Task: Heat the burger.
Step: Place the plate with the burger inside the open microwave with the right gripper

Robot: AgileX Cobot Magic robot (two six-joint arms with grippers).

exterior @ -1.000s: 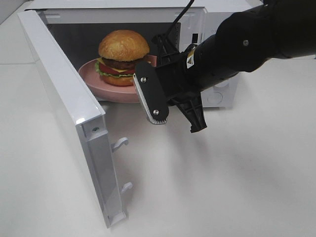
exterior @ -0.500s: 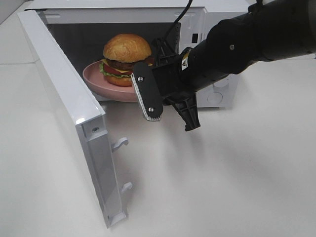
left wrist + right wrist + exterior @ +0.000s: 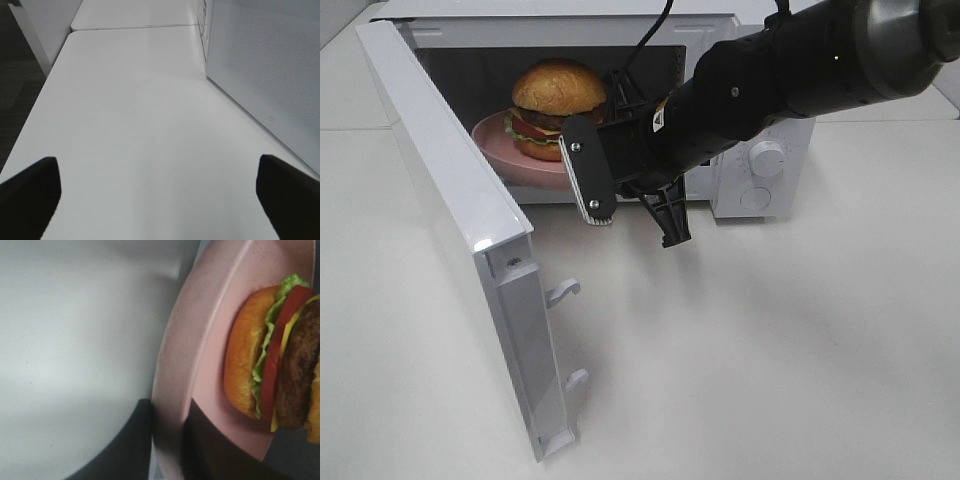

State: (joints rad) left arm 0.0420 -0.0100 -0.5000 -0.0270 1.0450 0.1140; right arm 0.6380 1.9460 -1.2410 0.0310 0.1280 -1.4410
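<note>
Your right claw (image 3: 582,175) was clamped on the near rim of the pink plate (image 3: 515,160). In the right wrist view the two dark fingers (image 3: 132,445) sat one on each side of the rim, pressed tight against it. The burger (image 3: 558,95) sat upright on that plate. It had a golden-brown bun on top, and green lettuce, red tomato and a dark patty under it. The plate and the burger were in the mouth of the white microwave (image 3: 725,40), in front of its dark inside. I could not tell if the plate touched the microwave floor or hung just over it. The microwave door (image 3: 450,200) stood wide open on the left side of the high view, and two small white hooks stuck out from its edge. Two round white knobs (image 3: 767,158) were on the front of the microwave, just beside your black right arm. The microwave stood on a white table (image 3: 770,350). Your left claw (image 3: 160,200) was apart, with its two dark fingertips (image 3: 30,192) far from each other and nothing between them. It was over the white table, with a white panel full of tiny dots (image 3: 265,65) near it. The high view did not show your left claw.
</note>
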